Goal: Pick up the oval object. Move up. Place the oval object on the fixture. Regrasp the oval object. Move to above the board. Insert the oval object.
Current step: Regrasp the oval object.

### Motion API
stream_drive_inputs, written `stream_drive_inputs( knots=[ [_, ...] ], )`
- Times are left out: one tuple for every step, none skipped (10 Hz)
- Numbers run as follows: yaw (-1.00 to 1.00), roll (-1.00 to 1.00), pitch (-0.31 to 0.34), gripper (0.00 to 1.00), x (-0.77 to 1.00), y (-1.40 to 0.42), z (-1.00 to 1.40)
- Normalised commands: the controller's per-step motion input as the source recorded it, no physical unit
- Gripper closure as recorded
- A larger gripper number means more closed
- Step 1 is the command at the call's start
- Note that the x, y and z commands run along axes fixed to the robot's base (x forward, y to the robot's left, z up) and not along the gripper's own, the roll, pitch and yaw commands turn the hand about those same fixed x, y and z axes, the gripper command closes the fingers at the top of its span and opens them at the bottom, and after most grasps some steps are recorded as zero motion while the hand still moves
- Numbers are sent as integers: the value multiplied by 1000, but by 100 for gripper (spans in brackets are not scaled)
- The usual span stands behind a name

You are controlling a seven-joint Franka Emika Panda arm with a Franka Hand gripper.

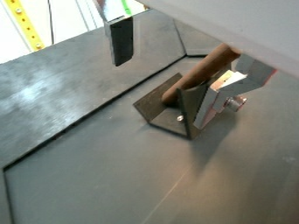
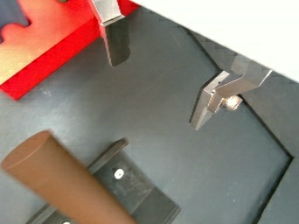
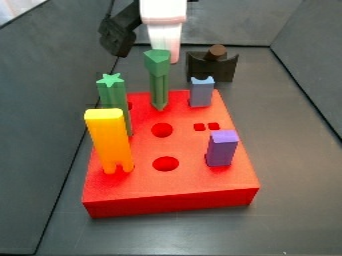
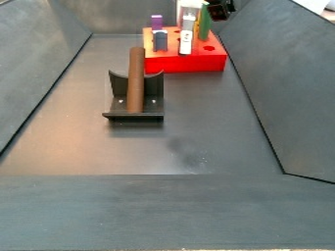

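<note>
The oval object (image 4: 132, 73), a dark brown rounded peg, leans tilted in the fixture (image 4: 133, 102), a dark L-shaped bracket on the grey floor. Both wrist views show the peg (image 1: 201, 72) (image 2: 61, 182) resting on the fixture (image 1: 162, 112) (image 2: 131, 182). My gripper (image 1: 160, 92) (image 2: 156, 92) is open and holds nothing; it hangs above the floor, apart from the peg. In a side view the gripper (image 3: 160, 42) is behind the red board (image 3: 174, 185), left of the fixture (image 3: 214, 68). The board (image 4: 197, 61) lies beyond the fixture.
On the board stand a green star-topped peg (image 3: 110, 92), a taller green peg (image 3: 158, 80), a yellow notched block (image 3: 107, 140), a purple block (image 3: 222, 148) and a blue-grey peg (image 3: 201, 90). Sloping grey walls (image 4: 39, 78) enclose the floor.
</note>
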Motion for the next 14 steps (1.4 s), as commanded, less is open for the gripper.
stream_drive_inputs(
  knots=[
    [3,106,162,0,1000,-10,-21],
    [21,98,157,0,1000,-14,-17],
    [40,91,154,0,1000,-20,-12],
    [45,81,152,0,1000,-24,-15],
    [53,67,149,0,1000,-27,-15],
    [54,62,148,0,1000,-28,-13],
    [53,57,150,0,1000,-33,-11],
    [55,52,149,0,1000,-34,-12],
    [68,49,152,0,906,-38,-18],
    [71,50,157,0,832,-40,-18],
    [75,50,161,0,742,-41,-18],
    [76,51,164,0,698,-40,-19],
    [73,57,173,0,605,-38,-16],
    [70,60,176,0,551,-38,-6]
  ],
)
